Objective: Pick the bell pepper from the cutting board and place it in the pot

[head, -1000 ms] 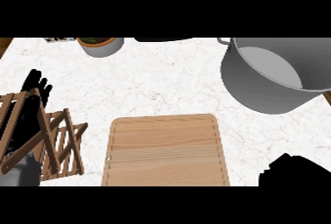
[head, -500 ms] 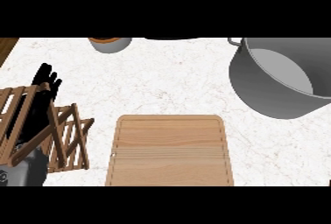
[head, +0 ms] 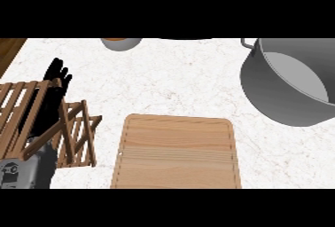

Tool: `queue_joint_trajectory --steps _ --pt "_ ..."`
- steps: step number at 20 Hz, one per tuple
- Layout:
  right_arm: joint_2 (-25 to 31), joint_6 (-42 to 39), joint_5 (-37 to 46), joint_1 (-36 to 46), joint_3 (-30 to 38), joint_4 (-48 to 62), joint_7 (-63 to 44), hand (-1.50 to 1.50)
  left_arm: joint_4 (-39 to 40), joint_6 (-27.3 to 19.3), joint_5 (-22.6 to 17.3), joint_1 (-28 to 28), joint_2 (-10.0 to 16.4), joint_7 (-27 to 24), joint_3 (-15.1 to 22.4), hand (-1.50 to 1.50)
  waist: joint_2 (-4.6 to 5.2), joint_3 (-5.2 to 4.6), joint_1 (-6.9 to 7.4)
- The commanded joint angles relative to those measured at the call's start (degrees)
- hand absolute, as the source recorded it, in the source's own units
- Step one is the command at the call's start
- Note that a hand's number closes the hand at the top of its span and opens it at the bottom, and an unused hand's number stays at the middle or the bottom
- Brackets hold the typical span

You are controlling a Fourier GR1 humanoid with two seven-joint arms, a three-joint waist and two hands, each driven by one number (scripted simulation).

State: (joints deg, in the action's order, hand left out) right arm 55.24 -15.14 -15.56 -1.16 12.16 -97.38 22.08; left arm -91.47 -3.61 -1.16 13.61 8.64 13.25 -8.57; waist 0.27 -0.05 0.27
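Nearest the lower edge lies the pale rectangular wooden cutting board, round-cornered, with a shallow groove along its border and straight grain across it. No bell pepper shows on it or anywhere else in the view, so where the pepper is cannot be told. Judged from the task alone, such a pepper would be light and hollow. Its skin would be waxy and rather slippery, its walls stiff enough to hold but apt to bruise if squeezed. The best hold would likely be round its broad shoulders, fingers on one side and thumb opposite, not by the stem.

Beside the board at the left, a grey left forearm comes up under a folding rack of brown wooden slats crossed in an X. Behind the slats, the black left hand rests with fingers straight and pointing up, holding nothing. The right hand does not show. Under everything runs the white speckled stone countertop, flat and matt.

Farther off at the right stands the large grey metal pot, smooth-walled and wide-mouthed, lighter inside, with a loop handle at its rim. Nothing shows inside the part in view. Farthest, at the top edge, sits a small round grey bowl with something orange in it.
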Motion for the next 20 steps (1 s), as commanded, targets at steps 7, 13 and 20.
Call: queue_joint_trajectory --steps 7,13,20 --pt "-5.23 10.64 17.74 17.13 -5.74 17.8 4.29 1.5 -0.29 0.08 -0.63 1.08 -0.22 0.32 0.03 0.0 0.36 0.09 2.16" --pt "-11.76 22.76 32.64 25.69 -12.52 32.1 7.43 1.5 -1.61 -1.01 0.74 0.82 -0.63 1.01 1.03 0.0 0.37 0.12 2.8" --pt "-15.94 20.0 36.63 37.49 -14.07 54.94 15.1 1.5 0.69 -0.7 -0.15 1.9 -0.61 -1.03 0.07 0.0 0.58 0.14 2.72"
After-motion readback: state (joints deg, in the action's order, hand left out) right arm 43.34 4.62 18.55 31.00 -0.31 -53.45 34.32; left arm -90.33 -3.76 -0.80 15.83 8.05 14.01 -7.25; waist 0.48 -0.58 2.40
